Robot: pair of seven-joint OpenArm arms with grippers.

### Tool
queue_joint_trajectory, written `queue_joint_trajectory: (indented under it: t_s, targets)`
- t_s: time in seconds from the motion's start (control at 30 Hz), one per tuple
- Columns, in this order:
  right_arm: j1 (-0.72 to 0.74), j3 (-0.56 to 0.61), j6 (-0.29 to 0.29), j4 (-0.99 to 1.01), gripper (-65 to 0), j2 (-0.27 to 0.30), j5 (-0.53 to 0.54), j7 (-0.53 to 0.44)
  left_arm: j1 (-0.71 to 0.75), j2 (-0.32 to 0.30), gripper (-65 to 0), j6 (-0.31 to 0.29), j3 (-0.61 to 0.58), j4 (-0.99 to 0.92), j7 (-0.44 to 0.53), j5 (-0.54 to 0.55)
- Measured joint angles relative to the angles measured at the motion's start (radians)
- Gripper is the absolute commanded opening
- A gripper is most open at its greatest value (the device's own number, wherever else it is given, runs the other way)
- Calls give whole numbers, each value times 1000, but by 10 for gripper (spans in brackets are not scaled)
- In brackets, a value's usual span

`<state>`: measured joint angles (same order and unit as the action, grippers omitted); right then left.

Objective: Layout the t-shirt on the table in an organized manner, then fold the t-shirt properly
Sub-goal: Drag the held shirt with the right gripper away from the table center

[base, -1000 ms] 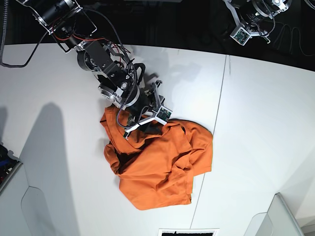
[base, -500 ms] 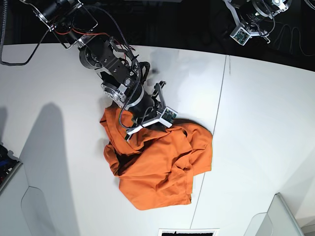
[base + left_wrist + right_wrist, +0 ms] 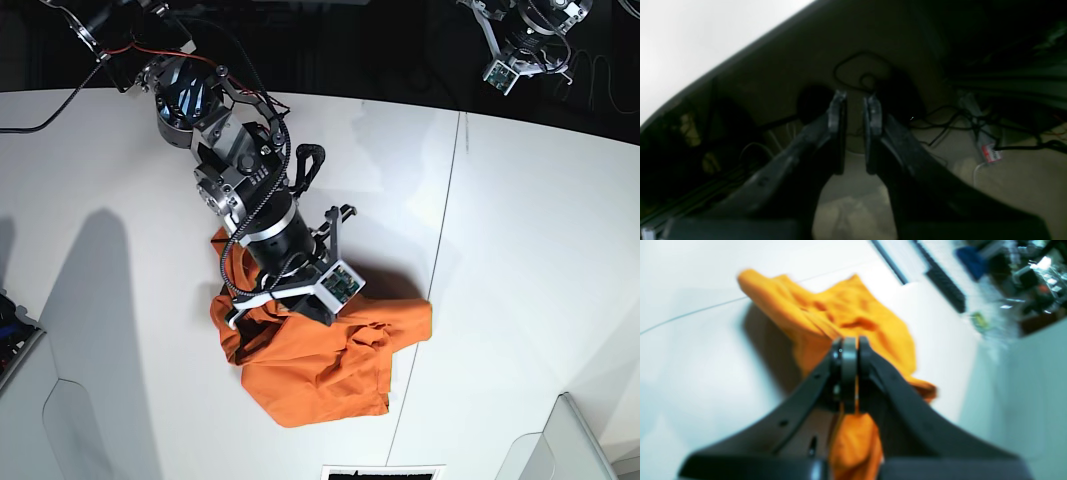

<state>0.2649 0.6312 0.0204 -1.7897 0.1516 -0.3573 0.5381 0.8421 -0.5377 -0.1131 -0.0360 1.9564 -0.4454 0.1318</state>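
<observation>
The orange t-shirt (image 3: 330,365) lies crumpled near the middle of the white table (image 3: 540,250). My right gripper (image 3: 849,353) is shut on a fold of the t-shirt (image 3: 853,313), and the cloth hangs from its pads and trails down to the tabletop. In the base view the right gripper (image 3: 298,303) leans over the heap's upper left part, its tips mostly hidden by the wrist. My left gripper (image 3: 855,103) is off the table at the far right corner (image 3: 520,40), with a narrow gap between its fingers and nothing in it.
A thin dark seam (image 3: 445,240) crosses the table just right of the shirt. Grey bins stand at the front left (image 3: 20,370) and front right (image 3: 565,440). A dark slotted panel (image 3: 385,472) sits at the front edge. Cables lie on the floor under the left gripper.
My right gripper closed on the shirt's upper edge and moved toward the front of the table, lifting and bunching the cloth. The left arm moved a little.
</observation>
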Motion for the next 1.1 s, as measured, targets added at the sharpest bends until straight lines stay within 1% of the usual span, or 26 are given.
queue_joint_trajectory:
  t_s: [0.07, 0.13, 0.23, 0.37, 0.43, 0.53, 0.63, 0.7, 0.77, 0.8, 0.83, 0.9, 0.97, 1.03, 1.1]
  targets:
    - [1, -55, -8, -11, -650, -2, -11, 1, 0, -5, -530, 19, 0, 0, -2, -10]
    - [1, -135, -21, -11, -650, -3, -11, 4, 0, -5, -531, 32, 0, 0, -3, -28]
    - [1, -284, -28, -11, -650, -3, -16, 27, 0, -5, -530, 41, 0, 0, -4, -44]
    - [-2, -494, -29, -26, -650, -2, -15, 113, 0, -5, -530, 42, 0, 0, 0, -44]
    - [-18, -600, -29, -35, -650, -2, -8, 119, -1, -6, -531, 42, 0, 0, 1, -44]
    - [-74, -733, -32, -39, -650, 10, 58, 118, -3, -40, -530, 39, -2, 0, 18, -42]
    - [-138, -835, -32, -50, -650, 31, 81, 121, -5, -88, -531, 41, -2, 0, 27, -44]
    - [-165, -903, -32, -60, -650, 53, 115, 116, -9, -116, -530, 40, -2, 0, 27, -43]
    - [-182, -969, -32, -61, -650, 81, 177, 116, -17, -138, -530, 40, -2, 0, 26, -39]
    - [-192, -995, -24, -62, -650, 94, 208, 114, -24, -148, -530, 40, -2, 0, 27, -37]
    - [-204, -1017, 3, -62, -650, 105, 233, 114, -34, -155, -531, 41, -2, 0, 27, -34]
    - [-225, -1038, 50, -61, -650, 117, 295, 114, -56, -157, -530, 62, -2, 0, 28, -29]
    - [-240, -1036, 108, -62, -650, 116, 354, 114, -81, -156, -530, 126, -3, 0, 28, -26]
    - [-255, -1028, 147, -62, -650, 111, 422, 112, -122, -155, -531, 183, -3, 0, 27, -27]
    - [-277, -1026, 175, -63, -650, 108, 467, 113, -174, -160, -531, 201, -3, 0, 27, -28]
